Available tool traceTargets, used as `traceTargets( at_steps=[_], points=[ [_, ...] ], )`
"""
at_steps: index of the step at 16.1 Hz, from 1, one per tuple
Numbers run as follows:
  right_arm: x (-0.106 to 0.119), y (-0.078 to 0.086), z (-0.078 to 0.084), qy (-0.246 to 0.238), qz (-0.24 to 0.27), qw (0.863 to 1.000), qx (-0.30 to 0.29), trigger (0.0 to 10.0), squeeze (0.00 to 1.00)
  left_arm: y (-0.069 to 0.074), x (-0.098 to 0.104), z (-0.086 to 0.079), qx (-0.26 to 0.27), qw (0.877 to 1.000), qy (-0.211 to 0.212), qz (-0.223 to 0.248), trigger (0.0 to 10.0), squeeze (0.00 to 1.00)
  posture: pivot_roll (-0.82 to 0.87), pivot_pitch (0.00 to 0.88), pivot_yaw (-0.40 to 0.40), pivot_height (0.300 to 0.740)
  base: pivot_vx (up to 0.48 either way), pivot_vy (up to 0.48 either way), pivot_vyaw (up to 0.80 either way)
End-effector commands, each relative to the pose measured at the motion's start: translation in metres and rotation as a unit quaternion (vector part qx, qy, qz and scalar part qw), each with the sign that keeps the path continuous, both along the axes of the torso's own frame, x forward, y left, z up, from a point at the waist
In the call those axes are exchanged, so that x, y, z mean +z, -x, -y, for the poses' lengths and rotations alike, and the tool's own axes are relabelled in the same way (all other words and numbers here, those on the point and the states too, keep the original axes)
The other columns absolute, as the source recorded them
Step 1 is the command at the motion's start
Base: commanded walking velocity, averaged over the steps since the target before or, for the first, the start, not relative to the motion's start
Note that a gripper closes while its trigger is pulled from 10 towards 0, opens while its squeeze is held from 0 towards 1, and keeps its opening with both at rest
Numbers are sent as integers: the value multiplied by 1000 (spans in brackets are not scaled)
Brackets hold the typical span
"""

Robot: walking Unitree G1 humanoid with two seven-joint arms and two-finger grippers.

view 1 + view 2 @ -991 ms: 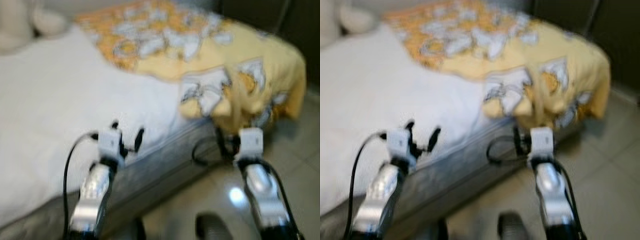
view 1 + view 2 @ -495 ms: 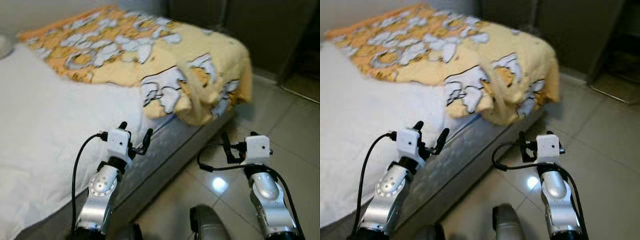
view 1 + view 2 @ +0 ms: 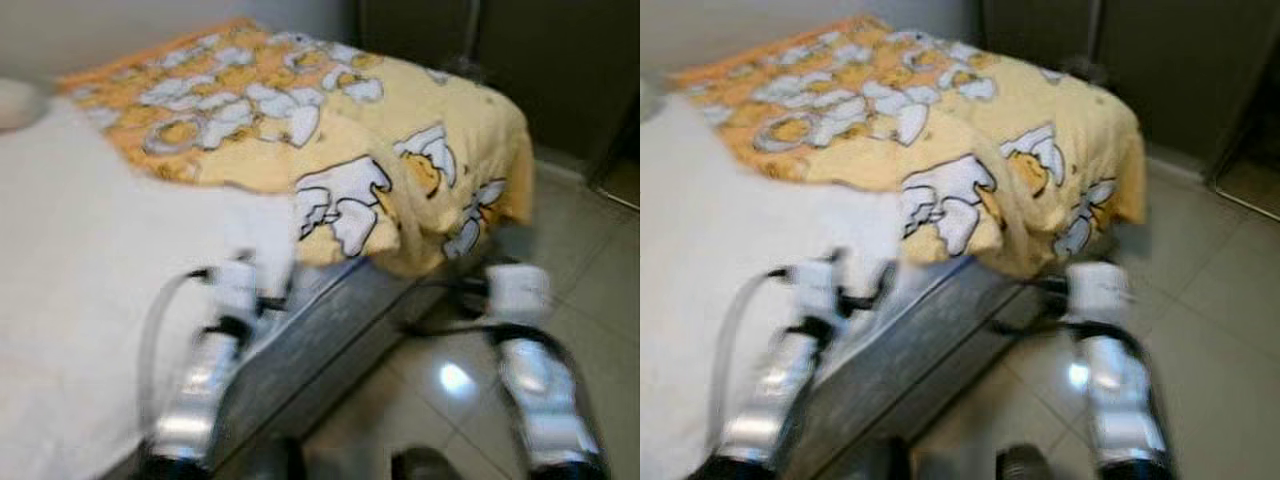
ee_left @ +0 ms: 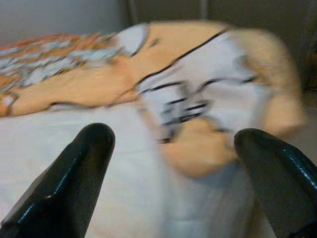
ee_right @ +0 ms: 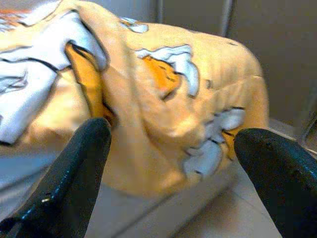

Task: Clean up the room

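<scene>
Yellow patterned blanket [image 3: 400, 150] bunched over far right corner of white-sheeted bed [image 3: 90, 260], beside pale tiled floor [image 3: 590, 260]. Left gripper [image 4: 168, 163] and right gripper [image 5: 171, 163] both spread wide, empty, blurred.

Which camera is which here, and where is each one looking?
Left eye, right eye: on the head, looking forward and down at the bed and yellow blanket; both silver arms show, left gripper over the mattress edge, right gripper over the floor.
Left wrist: looks along its open black fingers at the blanket's folded corner on the sheet.
Right wrist: looks along its open fingers at the blanket hanging off the bed end.
Shared: all see the blanket.
</scene>
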State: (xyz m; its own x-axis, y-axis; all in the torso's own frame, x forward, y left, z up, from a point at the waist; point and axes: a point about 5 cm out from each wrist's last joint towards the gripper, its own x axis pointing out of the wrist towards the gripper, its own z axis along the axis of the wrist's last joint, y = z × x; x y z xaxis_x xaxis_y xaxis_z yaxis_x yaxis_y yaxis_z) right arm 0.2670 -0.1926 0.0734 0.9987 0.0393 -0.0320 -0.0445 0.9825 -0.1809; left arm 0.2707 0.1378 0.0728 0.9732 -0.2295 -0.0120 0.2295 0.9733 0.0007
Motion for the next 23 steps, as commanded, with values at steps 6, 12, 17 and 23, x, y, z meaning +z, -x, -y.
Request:
traceTargets(
  at_steps=[6, 12, 17, 23],
  points=[
    [-1, 18, 5, 4, -26, 998, 55, 10000, 0, -8, -2, 16, -19, 999, 13, -38, 10000, 0, -265, 0, 130, 658, 156, 0, 0],
    [-6, 67, 13, 25, -82, 991, 98, 10000, 0, -47, -12, 46, -59, 982, 101, -149, 10000, 0, -325, 120, 111, 658, 0, 0, 0],
    [-5, 88, 11, 25, -104, 988, 111, 10000, 0, -66, -2, 60, -46, 978, 133, -156, 10000, 0, -338, 199, 109, 658, 0, 0, 0],
    [-7, 109, 9, 22, -118, 987, 107, 10000, 0, -51, 33, 34, -42, 991, 114, -50, 10000, 0, -332, 199, 117, 658, 0, 0, 0]
  ],
)
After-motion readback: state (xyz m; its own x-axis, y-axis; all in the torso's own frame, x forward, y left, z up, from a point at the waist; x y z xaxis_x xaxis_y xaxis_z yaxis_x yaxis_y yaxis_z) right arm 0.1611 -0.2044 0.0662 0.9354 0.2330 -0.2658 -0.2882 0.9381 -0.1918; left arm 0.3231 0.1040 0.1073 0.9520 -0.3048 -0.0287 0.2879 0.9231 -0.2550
